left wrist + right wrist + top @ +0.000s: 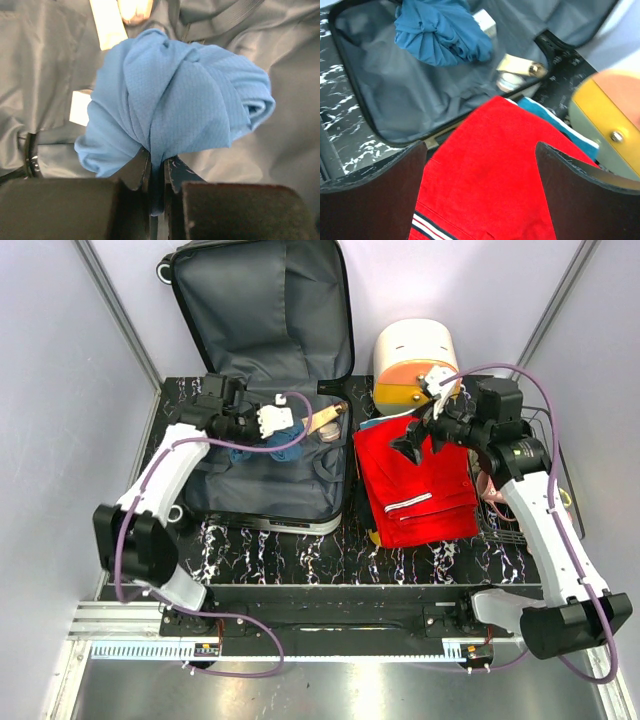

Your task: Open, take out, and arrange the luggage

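Left gripper clamped on blue cloth, bunched centre frame just beyond my jaws, inside luggage; right gripper wide.

Our left arm reaches forward and angles inward, and our left gripper has its jaws pinched almost together on a fold of blue cloth. Our right arm stretches forward and leans inward, our right gripper tipped downward with jaws spread wide, holding nothing.
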